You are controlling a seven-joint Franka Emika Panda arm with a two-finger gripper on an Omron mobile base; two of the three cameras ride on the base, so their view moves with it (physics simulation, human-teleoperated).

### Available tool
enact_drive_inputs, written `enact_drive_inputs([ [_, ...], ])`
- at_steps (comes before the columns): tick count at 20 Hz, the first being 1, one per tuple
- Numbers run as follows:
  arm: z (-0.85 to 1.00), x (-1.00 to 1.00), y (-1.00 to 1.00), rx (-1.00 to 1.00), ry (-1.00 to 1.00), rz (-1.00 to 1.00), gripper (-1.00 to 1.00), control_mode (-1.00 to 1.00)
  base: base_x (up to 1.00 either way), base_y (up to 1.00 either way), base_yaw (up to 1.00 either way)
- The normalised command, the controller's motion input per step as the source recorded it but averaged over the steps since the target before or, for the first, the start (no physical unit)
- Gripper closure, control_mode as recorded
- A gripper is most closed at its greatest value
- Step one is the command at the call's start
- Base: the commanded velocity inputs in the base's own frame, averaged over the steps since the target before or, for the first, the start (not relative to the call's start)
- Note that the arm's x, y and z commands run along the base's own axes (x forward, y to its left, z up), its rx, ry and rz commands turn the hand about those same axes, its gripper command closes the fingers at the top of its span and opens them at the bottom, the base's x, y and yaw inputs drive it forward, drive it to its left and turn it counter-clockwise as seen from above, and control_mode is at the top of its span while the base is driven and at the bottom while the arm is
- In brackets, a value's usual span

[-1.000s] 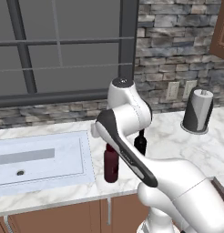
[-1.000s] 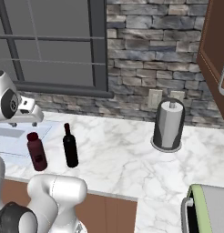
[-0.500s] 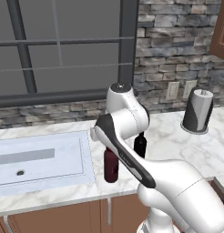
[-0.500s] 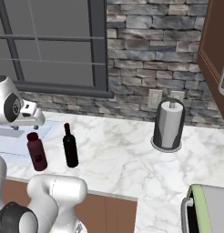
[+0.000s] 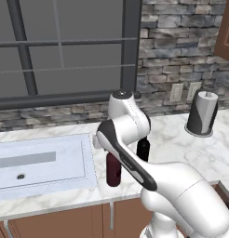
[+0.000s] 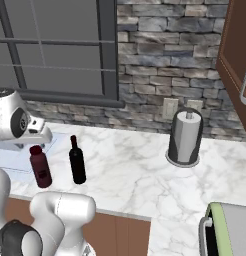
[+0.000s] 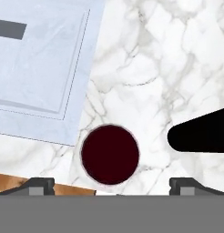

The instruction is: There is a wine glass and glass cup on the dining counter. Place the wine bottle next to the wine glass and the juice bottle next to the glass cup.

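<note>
Two bottles are seen standing upright near the front edge of the marble worktop (image 6: 145,175), just beside the right edge of the sink (image 5: 42,162). The juice bottle (image 6: 40,166), stout and dark red, is placed closest to the sink, and the wine bottle (image 6: 77,161), slim and black, is set just beside it on the side away from the sink, the two standing apart without touching. From above, in the hand view, the juice bottle (image 7: 110,154) is shown as a dark red disc near the front edge of the worktop, with the black wine bottle (image 7: 202,136) lying to its right. The gripper (image 7: 112,183) is held above the juice bottle, pointing straight down; its two finger tips are spread wide to either side of the bottle's cap, and nothing is pinched between them. A paper towel roll (image 6: 185,137) on its stand is placed towards the back edge of the worktop, well apart from the bottles, below two wall sockets (image 6: 170,108).
</note>
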Motion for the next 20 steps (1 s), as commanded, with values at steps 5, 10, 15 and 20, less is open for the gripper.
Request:
enact_drive_inputs([
  [5,-0.22,0.10,0.00,0.00,0.06,0.00,-1.00,-1.00,0.00,0.00,0.00],
  [10,-0.16,0.03,0.00,0.00,0.03,0.00,-1.00,-1.00,0.00,0.00,0.00],
  [15,-0.13,0.00,0.01,0.00,0.00,0.00,-1.00,-1.00,0.00,0.00,0.00],
  [20,-0.11,0.00,0.00,0.00,0.00,0.00,-1.00,-1.00,0.00,0.00,0.00],
])
